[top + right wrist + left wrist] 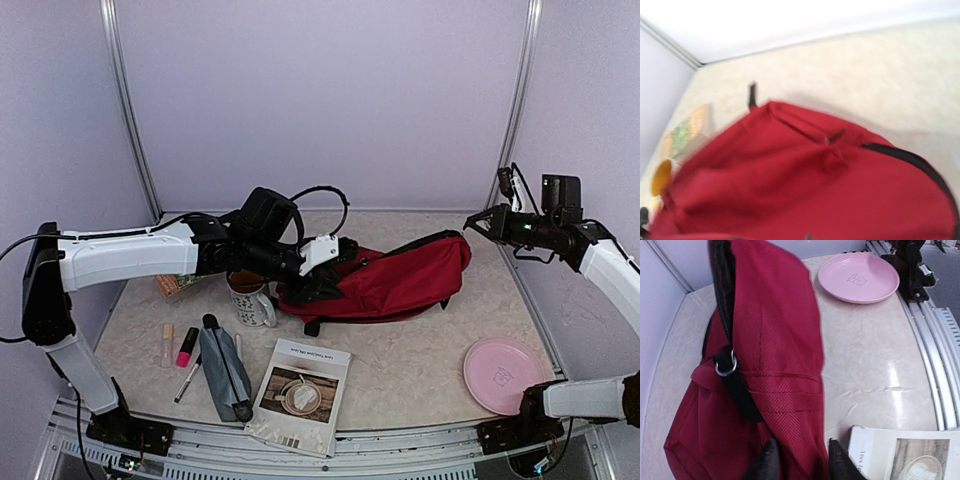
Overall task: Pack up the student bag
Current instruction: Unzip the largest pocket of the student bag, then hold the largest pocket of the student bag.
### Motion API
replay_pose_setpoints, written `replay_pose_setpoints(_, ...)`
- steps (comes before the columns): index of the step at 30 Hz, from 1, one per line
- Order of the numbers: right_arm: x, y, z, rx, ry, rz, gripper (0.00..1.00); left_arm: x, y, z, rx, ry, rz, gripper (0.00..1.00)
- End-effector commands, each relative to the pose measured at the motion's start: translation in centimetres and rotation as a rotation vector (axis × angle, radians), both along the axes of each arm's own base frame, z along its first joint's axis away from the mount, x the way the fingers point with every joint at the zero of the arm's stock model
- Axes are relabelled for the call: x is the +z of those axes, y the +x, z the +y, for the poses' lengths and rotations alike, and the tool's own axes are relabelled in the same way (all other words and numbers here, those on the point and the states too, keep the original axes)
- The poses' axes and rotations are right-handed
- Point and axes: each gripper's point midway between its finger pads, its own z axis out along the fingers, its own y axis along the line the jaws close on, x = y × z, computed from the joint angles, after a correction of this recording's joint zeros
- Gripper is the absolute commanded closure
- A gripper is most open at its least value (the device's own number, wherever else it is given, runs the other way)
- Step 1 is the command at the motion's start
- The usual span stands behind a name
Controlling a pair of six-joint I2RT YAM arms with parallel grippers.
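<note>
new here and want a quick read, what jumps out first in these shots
A dark red student bag lies across the middle of the table, easily the biggest thing there. The left tool sits at its left end with bag fabric between its fingers, while the right tool hangs raised at the far right. A pink plate sits front right.

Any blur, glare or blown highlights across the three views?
Right wrist: motion-blurred throughout, student bag soft-edged, background wall blown out. Left wrist: sharp, with a glare streak on the table near the rail. Top external: sharp, evenly lit.
</note>
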Motion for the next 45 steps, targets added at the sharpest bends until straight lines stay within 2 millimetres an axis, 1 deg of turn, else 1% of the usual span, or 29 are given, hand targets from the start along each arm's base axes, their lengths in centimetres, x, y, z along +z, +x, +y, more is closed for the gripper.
replay_pose_setpoints(1,7.3,0.2,3.4,0.169,0.008,-0.243,1.0,3.2,-4.7,-1.7,-0.177,-0.071,-0.047,0.5)
replay_pose_setpoints(2,8.0,-0.1,4.5,0.215,0.003,-0.269,1.0,3.8,-5.3,-2.1,-0.193,-0.07,-0.05,0.43)
replay_pose_setpoints(3,8.7,-0.5,5.7,0.27,0.008,-0.291,1.0,4.9,-6.0,-2.6,-0.209,-0.08,-0.05,0.4)
replay_pose_setpoints(5,9.9,-1.5,7.9,0.365,0.019,-0.326,1.0,8.1,-7.3,-3.7,-0.229,-0.126,-0.029,0.33)
replay_pose_setpoints(6,10.2,-1.7,8.7,0.397,0.019,-0.334,1.0,10.2,-7.5,-4.2,-0.213,-0.167,-0.002,0.3)
replay_pose_setpoints(8,10.6,-1.9,9.9,0.423,0.012,-0.342,1.0,13.9,-6.6,-5.3,-0.154,-0.274,0.033,0.26)
replay_pose_setpoints(9,10.8,-1.9,10.3,0.422,0.011,-0.347,1.0,15.0,-5.7,-5.9,-0.101,-0.324,0.056,0.26)
replay_pose_setpoints(10,11.0,-1.9,10.6,0.421,0.015,-0.352,1.0,15.5,-4.5,-6.3,-0.035,-0.36,0.079,0.26)
replay_pose_setpoints(11,11.1,-2.0,10.8,0.421,0.023,-0.355,1.0,15.4,-3.0,-7.0,0.029,-0.379,0.102,0.27)
replay_pose_setpoints(13,11.3,-2.4,11.5,0.435,0.038,-0.366,1.0,15.0,-0.5,-7.5,0.139,-0.401,0.118,0.29)
replay_pose_setpoints(15,11.4,-2.8,12.2,0.454,0.043,-0.372,1.0,15.0,1.1,-8.1,0.187,-0.429,0.148,0.32)
replay_pose_setpoints(16,11.4,-3.1,12.5,0.466,0.044,-0.372,1.0,15.1,2.1,-8.3,0.209,-0.441,0.166,0.38)
replay_pose_setpoints(17,11.4,-3.2,12.7,0.472,0.044,-0.374,1.0,15.5,3.2,-8.3,0.238,-0.459,0.183,0.53)
replay_pose_setpoints(18,11.4,-3.3,12.7,0.474,0.043,-0.373,1.0,15.8,4.3,-8.1,0.273,-0.479,0.216,0.62)
replay_pose_setpoints(19,11.4,-3.2,12.7,0.471,0.042,-0.371,1.0,16.3,5.1,-8.1,0.293,-0.501,0.252,0.65)
replay_pose_setpoints(20,11.4,-3.2,12.7,0.469,0.04,-0.369,1.0,16.5,5.3,-8.2,0.277,-0.514,0.286,0.65)
replay_pose_setpoints(21,11.4,-3.2,12.7,0.467,0.037,-0.369,1.0,16.6,5.2,-8.4,0.248,-0.521,0.305,0.62)
replay_pose_setpoints(24,11.4,-3.3,12.6,0.464,0.038,-0.369,1.0,15.0,4.5,-9.3,0.206,-0.49,0.312,0.56)
replay_pose_setpoints(26,11.3,-3.2,12.7,0.462,0.037,-0.369,1.0,13.8,4.0,-10.0,0.185,-0.462,0.324,0.56)
replay_pose_setpoints(28,11.1,-3.1,12.7,0.461,0.036,-0.362,1.0,13.1,3.9,-10.4,0.167,-0.454,0.36,0.56)
replay_pose_setpoints(30,10.9,-2.9,12.8,0.458,0.032,-0.355,1.0,12.8,3.6,-10.7,0.148,-0.456,0.392,0.52)
replay_pose_setpoints(33,10.3,-2.5,12.7,0.449,0.018,-0.343,1.0,12.3,4.0,-11.0,0.158,-0.453,0.39,0.47)
replay_pose_setpoints(36,10.2,-2.6,12.8,0.452,0.017,-0.343,1.0,12.3,4.5,-11.1,0.179,-0.457,0.393,0.45)
replay_pose_setpoints(37,10.2,-2.6,12.8,0.454,0.02,-0.344,1.0,12.1,4.8,-11.1,0.19,-0.455,0.388,0.47)
replay_pose_setpoints(38,10.1,-2.7,12.8,0.456,0.02,-0.343,1.0,11.9,5.1,-11.2,0.204,-0.453,0.382,0.52)
replay_pose_setpoints(40,10.2,-2.7,12.8,0.457,0.021,-0.347,1.0,11.5,5.8,-11.1,0.232,-0.45,0.376,0.7)
replay_pose_setpoints(41,10.3,-2.8,12.8,0.457,0.02,-0.349,1.0,11.2,6.3,-11.0,0.253,-0.449,0.371,0.74)
replay_pose_setpoints(43,10.4,-2.9,12.9,0.461,0.022,-0.351,1.0,10.7,7.1,-10.7,0.296,-0.443,0.357,0.76)
replay_pose_setpoints(45,10.3,-3.0,12.9,0.471,0.022,-0.351,1.0,10.7,7.1,-10.7,0.286,-0.45,0.366,0.74)
